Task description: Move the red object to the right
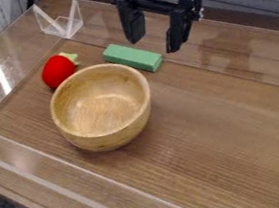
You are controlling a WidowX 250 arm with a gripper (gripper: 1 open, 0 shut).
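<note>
The red object (58, 71) is a small matte red strawberry-like toy with a bit of green at its top. It lies on the wooden table, just behind and left of the wooden bowl (100, 107). My black gripper (155, 34) hangs pointing down at the back of the table, above and to the right of the flat green block (134, 56). Its two fingers stand apart, open, with nothing between them. The gripper is well to the right of the red object and not touching it.
Clear acrylic walls (185, 187) ring the table. A small clear plastic stand (60, 21) sits at the back left. Bare wood (225, 111) stretches right of the bowl.
</note>
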